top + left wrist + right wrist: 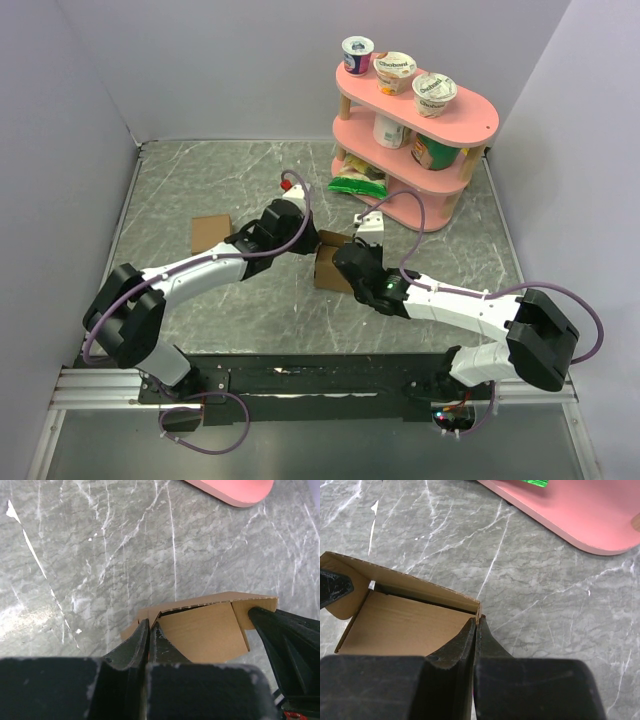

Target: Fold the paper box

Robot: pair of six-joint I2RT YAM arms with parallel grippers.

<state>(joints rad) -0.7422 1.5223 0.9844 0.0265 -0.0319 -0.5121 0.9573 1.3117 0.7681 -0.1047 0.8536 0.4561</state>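
Your left tool [150, 626] and right tool [476, 623] each pinch a wall of the paper box [405, 625]: sides raised, top flaps not yet closed.

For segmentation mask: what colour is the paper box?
Plain brown cardboard. The paper box shows best in right wrist view.

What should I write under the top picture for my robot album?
Left gripper and right gripper pinch opposite edges of the paper box above a marbled table near a pink shelf.

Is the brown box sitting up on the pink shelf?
No, the paper box is held up above the grey table, in front of the pink shelf.
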